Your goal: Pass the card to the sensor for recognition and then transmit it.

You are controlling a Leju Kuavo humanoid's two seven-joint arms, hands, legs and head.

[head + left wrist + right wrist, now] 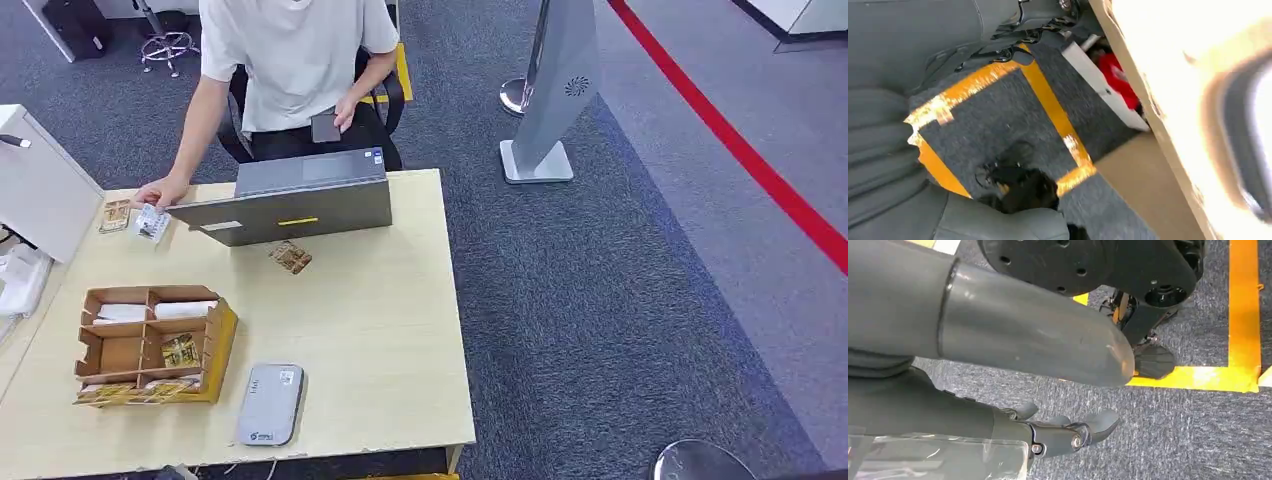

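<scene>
Two hands hang empty: left hand (1013, 192) fingers unclear, right hand (1048, 405) fingers released; card (152, 223) under person's hand (160, 190).

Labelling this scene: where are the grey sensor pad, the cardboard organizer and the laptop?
grey sensor pad (269, 404), head view, middle of its top.
cardboard organizer (224, 335), head view, right wall.
laptop (300, 208), head view, lid centre.

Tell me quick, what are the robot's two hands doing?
Left hand: cannot be told, its fingers are hidden.
Right hand: open, holding nothing, hanging over the floor.
</scene>
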